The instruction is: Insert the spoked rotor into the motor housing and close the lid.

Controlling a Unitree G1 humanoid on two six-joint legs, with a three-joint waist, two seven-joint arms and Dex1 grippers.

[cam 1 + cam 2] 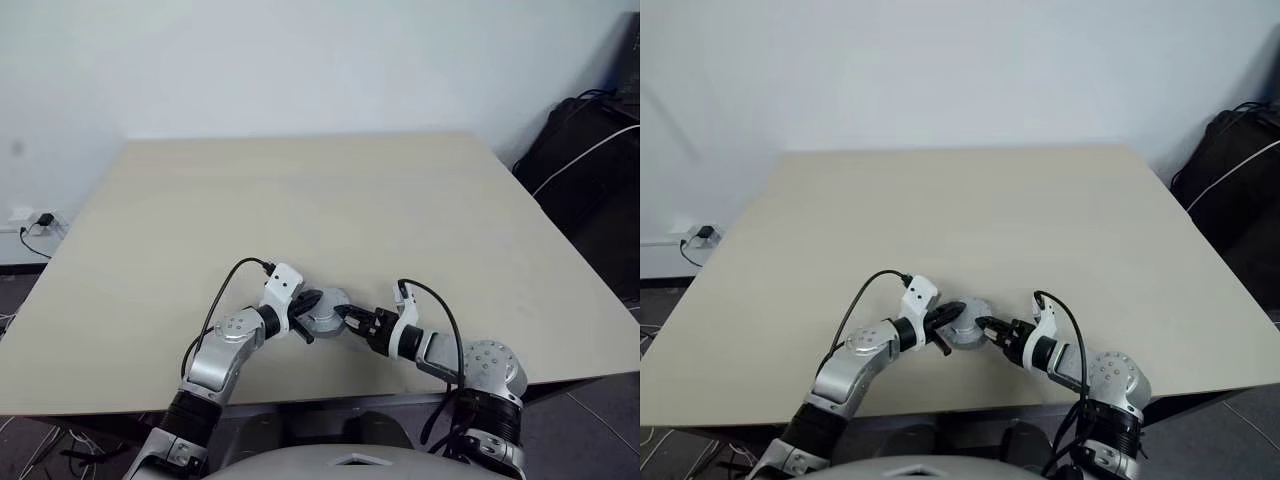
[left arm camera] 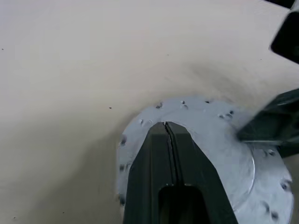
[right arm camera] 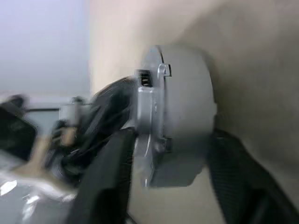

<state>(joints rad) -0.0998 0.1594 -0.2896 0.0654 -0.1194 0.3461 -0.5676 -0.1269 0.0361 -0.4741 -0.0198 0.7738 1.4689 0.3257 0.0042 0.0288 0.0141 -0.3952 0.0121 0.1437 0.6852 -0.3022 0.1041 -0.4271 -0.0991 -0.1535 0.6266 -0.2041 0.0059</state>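
Silver motor housing (image 1: pixel 326 313), lid on, at near edge of table (image 1: pixel 300 200) | left gripper (image 2: pixel 167 128) shut, fingertips atop lid | right gripper (image 3: pixel 163 154) straddles housing edgewise, closing; grip unconfirmed | both arms equally near, housing between them.

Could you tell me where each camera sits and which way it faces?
Left and right eye views: on the head, looking forward and down over the table at both arms meeting on the motor housing.
Left wrist view: along the shut left hand lying on the housing's flat face.
Right wrist view: along the right hand, its fingers either side of the housing.
All four share the housing.
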